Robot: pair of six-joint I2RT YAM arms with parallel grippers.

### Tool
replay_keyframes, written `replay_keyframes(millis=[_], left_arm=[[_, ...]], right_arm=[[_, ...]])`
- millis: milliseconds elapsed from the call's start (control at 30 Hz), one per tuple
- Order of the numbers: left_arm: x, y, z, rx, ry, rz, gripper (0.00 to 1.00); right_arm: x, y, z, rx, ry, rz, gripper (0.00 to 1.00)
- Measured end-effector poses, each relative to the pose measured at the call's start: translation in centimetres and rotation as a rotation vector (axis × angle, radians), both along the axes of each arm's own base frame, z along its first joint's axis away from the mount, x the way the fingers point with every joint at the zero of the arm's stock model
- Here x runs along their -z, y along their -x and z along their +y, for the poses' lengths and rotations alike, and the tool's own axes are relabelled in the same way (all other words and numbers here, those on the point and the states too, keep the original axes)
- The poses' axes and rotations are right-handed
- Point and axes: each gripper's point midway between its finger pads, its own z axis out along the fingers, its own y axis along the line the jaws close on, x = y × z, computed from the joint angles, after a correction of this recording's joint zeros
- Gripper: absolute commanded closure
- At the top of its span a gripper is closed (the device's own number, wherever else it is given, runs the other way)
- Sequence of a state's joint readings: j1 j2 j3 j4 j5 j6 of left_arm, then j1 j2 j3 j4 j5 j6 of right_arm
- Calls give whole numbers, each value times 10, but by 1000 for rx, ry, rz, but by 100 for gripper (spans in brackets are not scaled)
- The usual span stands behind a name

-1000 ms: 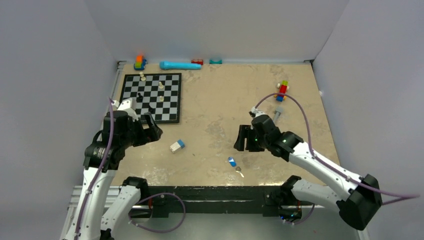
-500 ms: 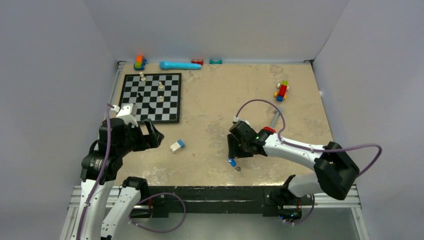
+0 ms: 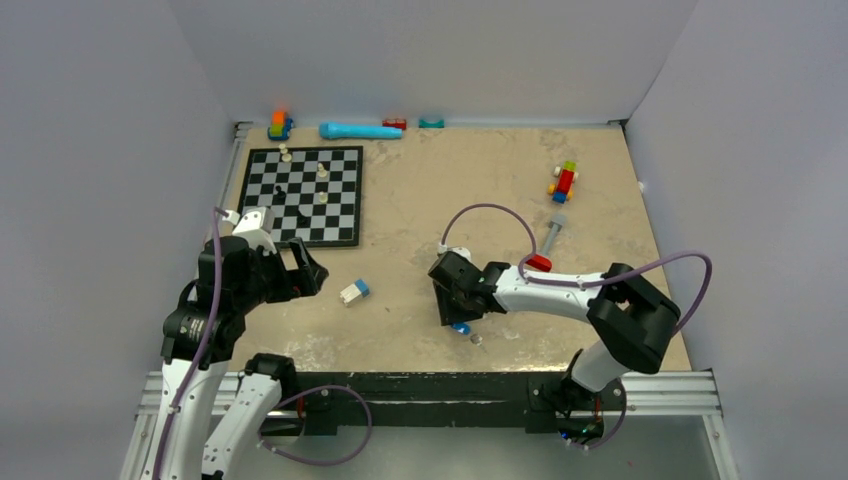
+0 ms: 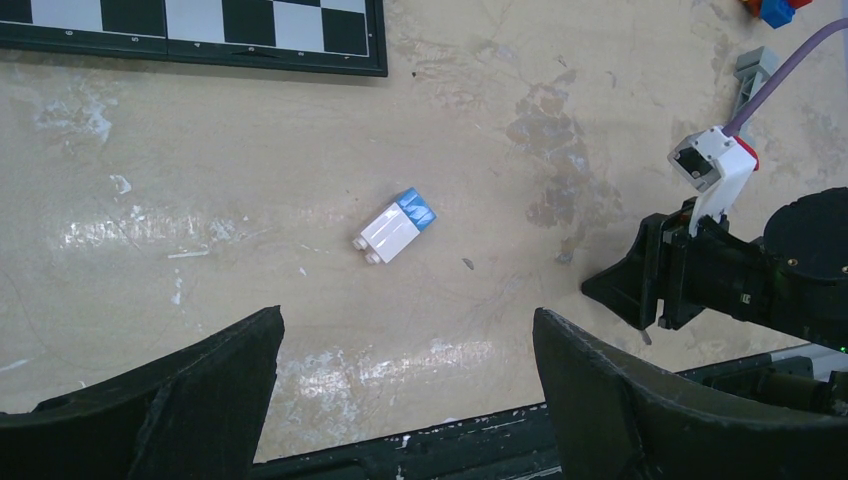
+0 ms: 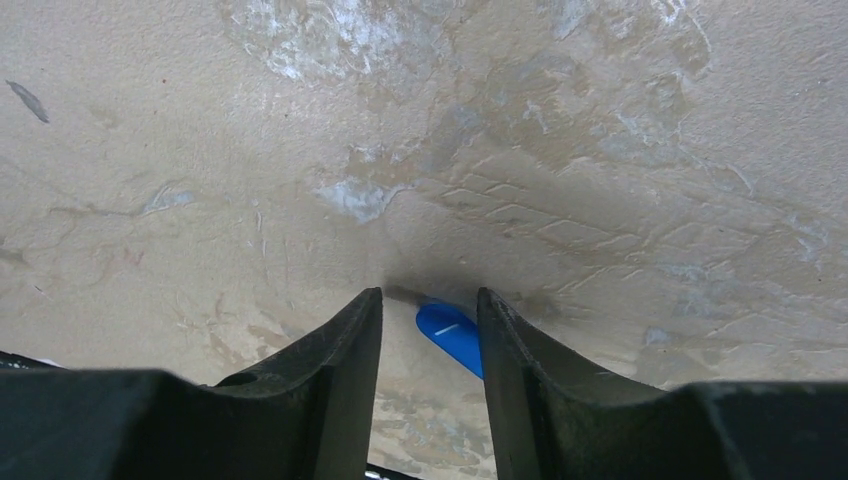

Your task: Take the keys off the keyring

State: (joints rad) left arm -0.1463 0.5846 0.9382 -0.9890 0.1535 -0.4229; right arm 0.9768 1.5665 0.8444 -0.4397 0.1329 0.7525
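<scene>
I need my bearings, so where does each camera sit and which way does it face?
Top external: above and behind, looking down on the table; left arm and right arm show, bases at the bottom.
Left wrist: on the left arm, looking down past the left fingers at the block and right arm.
Right wrist: low over the table, right fingers flanking the blue key.
Shared: top and left wrist both show the block and chessboard.

Robot lab bench (walled in), grey panels, aluminium frame

Chessboard far left; white-and-blue block near it; possibly a marker beyond.
</scene>
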Motion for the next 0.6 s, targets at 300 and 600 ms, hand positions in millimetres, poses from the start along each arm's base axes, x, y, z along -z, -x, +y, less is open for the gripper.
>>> replay_keyframes(millis=[300,600], left_arm=[[0,0,0,0,0,0,3],[0,0,0,0,0,0,3]], right_arm=[[-1,0,3,-13,5,-9,29],[0,4,-6,-43,47,-4,41]])
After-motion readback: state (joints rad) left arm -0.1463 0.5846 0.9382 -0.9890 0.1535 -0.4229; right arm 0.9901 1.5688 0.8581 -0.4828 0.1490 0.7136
